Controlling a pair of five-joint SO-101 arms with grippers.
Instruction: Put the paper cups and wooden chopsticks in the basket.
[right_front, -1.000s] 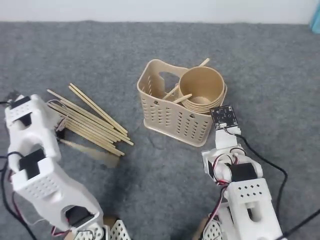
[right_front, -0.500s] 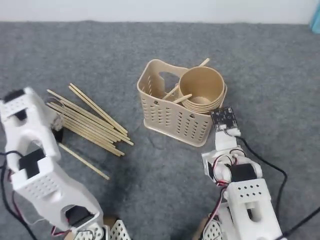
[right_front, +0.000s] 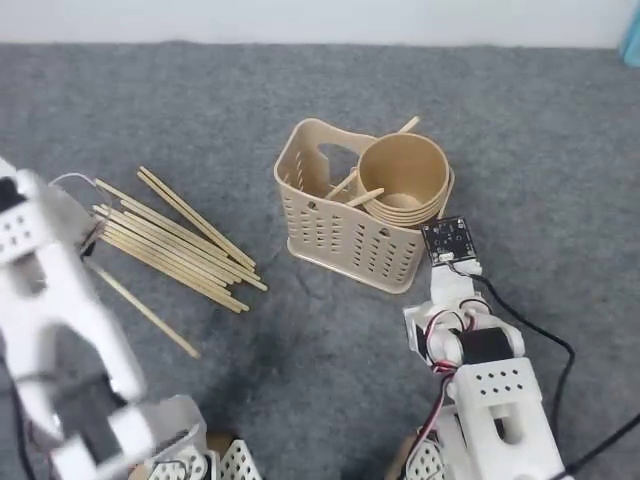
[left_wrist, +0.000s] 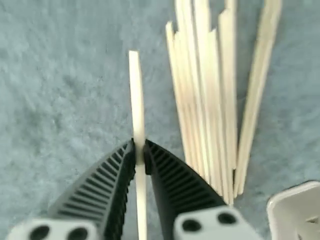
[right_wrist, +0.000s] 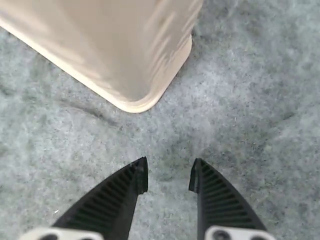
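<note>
High view: in the last second my left arm has risen and swung outward, dragging one single pale wooden chopstick (right_front: 145, 312) clear of the pile of wooden chopsticks (right_front: 180, 240). It now lies slanted over the grey carpet (right_front: 300, 390), apart from the pile, with one end up at the arm. I judge one stick is picked and ready to carry, and the whole pile is left to do. The beige perforated plastic basket (right_front: 335, 240) hasn't moved. The stack of brown paper cups (right_front: 405, 175) already sits in one compartment, and a few sticks (right_front: 352, 190) lean in the other. My right arm has barely shifted, parked at the basket's near corner. Left wrist view: the left gripper (left_wrist: 139, 147) is pinching the single chopstick near one end, the pile just beside it. Right wrist view: the right gripper (right_wrist: 167, 175) is spread and holds nothing, over carpet just off the basket's corner. In the way, I'd say: the parked right arm beside the basket. The long stick, gripped off-centre, could also swing or snag the rim.
</note>
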